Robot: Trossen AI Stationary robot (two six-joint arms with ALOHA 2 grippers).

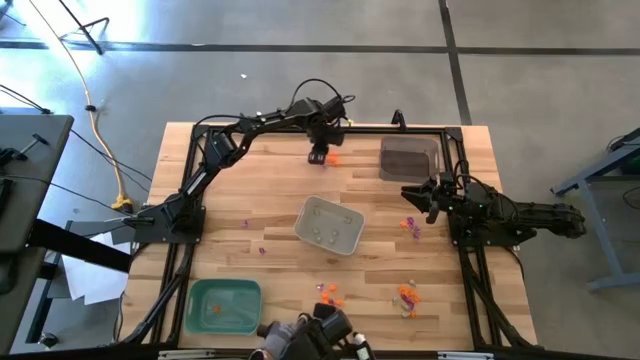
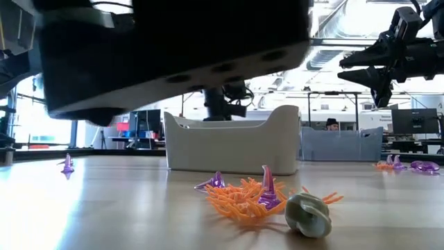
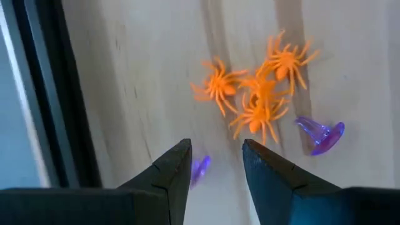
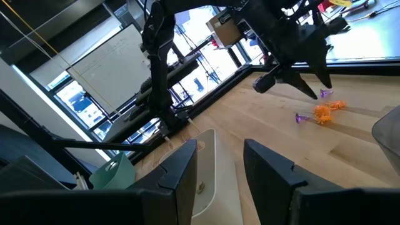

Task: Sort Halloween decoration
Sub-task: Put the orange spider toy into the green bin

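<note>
Several orange spiders (image 3: 253,94) lie clustered on the wood near the table's far edge, with a purple witch hat (image 3: 322,134) beside them and a second purple hat (image 3: 200,169) by my fingers. My left gripper (image 3: 217,164) hangs open just above them (image 1: 318,152), pointing down. My right gripper (image 1: 420,193) is open and raised at the table's right, near the dark tray (image 1: 408,158). More orange spiders (image 2: 239,200), purple hats (image 2: 267,189) and a pale round trinket (image 2: 309,214) lie close to the near edge. Other purple trinkets (image 1: 408,225) sit in front of the right gripper.
A whitish tray (image 1: 328,225) stands mid-table holding a few pale trinkets. A green tray (image 1: 225,305) with an orange piece sits at the near left corner. Stray purple bits (image 1: 246,224) lie left of centre. A black frame rail (image 3: 44,94) runs along the far edge.
</note>
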